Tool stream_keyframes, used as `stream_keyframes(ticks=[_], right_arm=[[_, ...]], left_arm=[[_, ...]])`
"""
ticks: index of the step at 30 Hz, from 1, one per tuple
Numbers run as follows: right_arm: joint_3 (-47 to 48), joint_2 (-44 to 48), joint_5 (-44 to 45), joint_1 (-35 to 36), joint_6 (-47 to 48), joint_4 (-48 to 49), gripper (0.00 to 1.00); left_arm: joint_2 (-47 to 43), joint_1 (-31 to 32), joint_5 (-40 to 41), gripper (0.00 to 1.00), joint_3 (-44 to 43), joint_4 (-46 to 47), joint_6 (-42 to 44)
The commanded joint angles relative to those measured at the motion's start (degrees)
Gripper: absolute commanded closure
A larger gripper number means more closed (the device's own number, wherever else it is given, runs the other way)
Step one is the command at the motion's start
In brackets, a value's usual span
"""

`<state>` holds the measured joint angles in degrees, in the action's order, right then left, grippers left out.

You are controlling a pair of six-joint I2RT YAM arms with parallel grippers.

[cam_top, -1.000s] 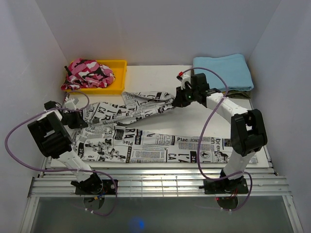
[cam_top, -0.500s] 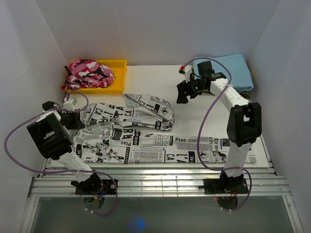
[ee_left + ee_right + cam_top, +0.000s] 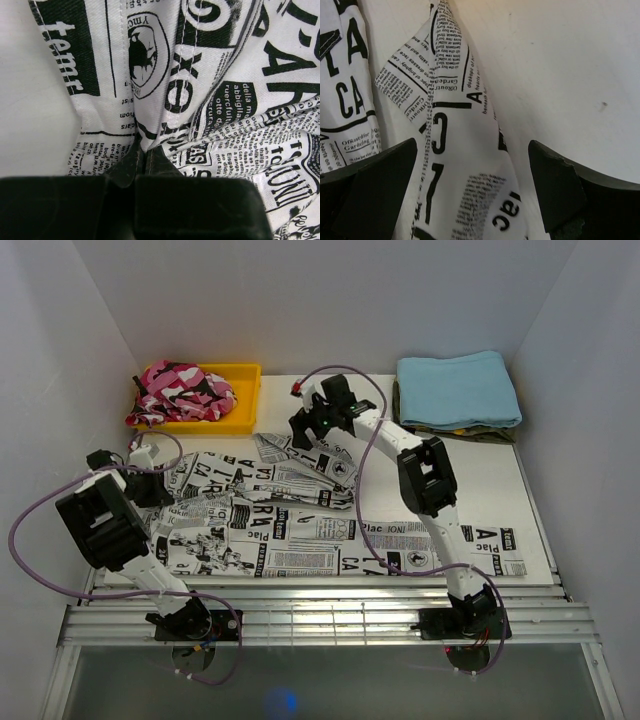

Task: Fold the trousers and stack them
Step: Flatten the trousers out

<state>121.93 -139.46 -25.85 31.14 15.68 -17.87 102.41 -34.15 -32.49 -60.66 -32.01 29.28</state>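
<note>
Top external shows the trousers (image 3: 300, 525) sprawled just in front of the yellow tray (image 3: 245, 380); left gripper (image 3: 150, 488) pinches their fabric, right gripper (image 3: 303, 430) gapes above the folded leg, which could slide crooked if the left tugs

Plain white walls (image 3: 320, 300), white table (image 3: 490, 480)

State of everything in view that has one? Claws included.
trousers: unfolded on the table, one leg flat along the near edge, the other bunched back on itself.
left claw: shut on the trousers at their left end.
right claw: open above the bunched leg, holding nothing.
pink camouflage garment: crumpled in the yellow tray.
light blue cloth: folded, lying on a darker folded piece.
</note>
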Motion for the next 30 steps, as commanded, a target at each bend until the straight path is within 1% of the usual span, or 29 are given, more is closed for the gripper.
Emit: stream_keyframes(ticks=[1,3,5,6,9,10,11,12,14,15,17,18,20,21,22,23,24,25,26,27,28,29,30], right_arm=[[0.06,-1.5,1.76,1.37,-3.29,11.53,0.03],[1.29,-4.14,3.69,2.0,-3.55,11.72,0.03],[2.08,-5.55,5.7,2.79,-2.42,11.72,0.0],[2.17,-6.26,6.68,2.88,-1.98,11.89,0.06],[1.73,-6.53,10.19,3.14,-0.31,11.8,0.42],[1.56,-6.35,10.81,3.06,0.39,11.63,0.66],[1.82,-6.18,12.64,3.05,1.45,10.24,0.81],[1.3,-4.7,13.62,3.05,2.76,9.79,0.92],[-0.54,-1.71,14.16,2.0,3.21,9.26,0.92],[-3.16,2.48,14.16,1.39,2.95,9.25,0.92],[-5.73,7.42,15.2,-1.33,0.94,8.82,0.92],[-8.87,12.93,15.56,-3.69,-0.2,8.12,0.92],[-13.36,19.02,17.74,-6.51,-4.77,7.94,0.92],[-16.08,25.14,17.76,-9.75,-6.26,7.94,0.92],[-21.94,28.07,17.93,-11.43,-9.24,7.85,0.92],[-25.3,31.23,18.11,-13.36,-11.18,7.94,0.92],[-28.73,37.18,18.2,-17.3,-12.85,8.2,0.92],[-35.12,39.76,18.55,-19.16,-14.61,7.85,0.92],[-38.31,42.4,19.42,-21.1,-17.85,7.85,0.92],[-41.56,47.3,18.73,-25.38,-19.27,7.94,0.92],[-44.9,49.61,17.33,-27.77,-20.68,8.11,0.92],[-51.9,52.07,14.19,-30.06,-22.0,9.94,0.92],[-55.27,56.01,13.72,-34.43,-24.19,10.74,0.92]], left_arm=[[0.95,-1.0,6.56,1.0,3.27,-0.42,1.31],[0.95,-0.92,6.47,1.0,3.53,-0.25,1.22],[0.95,-1.0,6.47,1.0,3.71,-0.25,1.31],[0.95,-1.0,6.65,1.0,3.71,-0.33,1.4],[0.86,-1.0,6.65,1.0,3.27,-0.25,1.22],[0.95,-1.0,6.65,1.0,3.1,-0.16,0.96],[1.04,-1.0,6.74,1.0,2.57,-0.16,0.7],[1.56,-1.0,6.83,1.0,2.31,-0.33,0.61],[2.09,-1.0,7.26,1.0,1.61,-0.42,0.17],[2.53,-1.09,7.61,1.0,1.43,-0.51,0.08],[2.79,-1.0,7.79,1.0,1.25,-0.51,-0.1],[2.71,-1.0,7.62,1.0,1.25,-0.42,-0.27],[2.62,-1.0,6.65,1.0,1.25,-0.34,-0.71],[2.44,-1.0,6.48,1.0,1.16,-0.16,-1.41],[2.27,-1.0,6.04,1.0,1.25,0.02,-1.5],[2.27,-1.0,6.12,1.0,1.25,0.1,-1.76],[2.09,-1.0,6.21,1.0,1.34,0.54,-2.55],[2.09,-1.0,6.39,1.0,1.25,0.72,-2.56],[1.92,-1.0,6.47,1.0,1.42,0.98,-2.47],[1.92,-1.0,6.56,1.0,1.69,1.42,-2.64],[1.92,-1.0,6.39,1.0,1.78,1.42,-2.73],[2.26,-1.0,6.21,1.0,1.78,1.42,-2.91],[2.44,-1.0,6.12,1.0,1.69,1.16,-3.08]])
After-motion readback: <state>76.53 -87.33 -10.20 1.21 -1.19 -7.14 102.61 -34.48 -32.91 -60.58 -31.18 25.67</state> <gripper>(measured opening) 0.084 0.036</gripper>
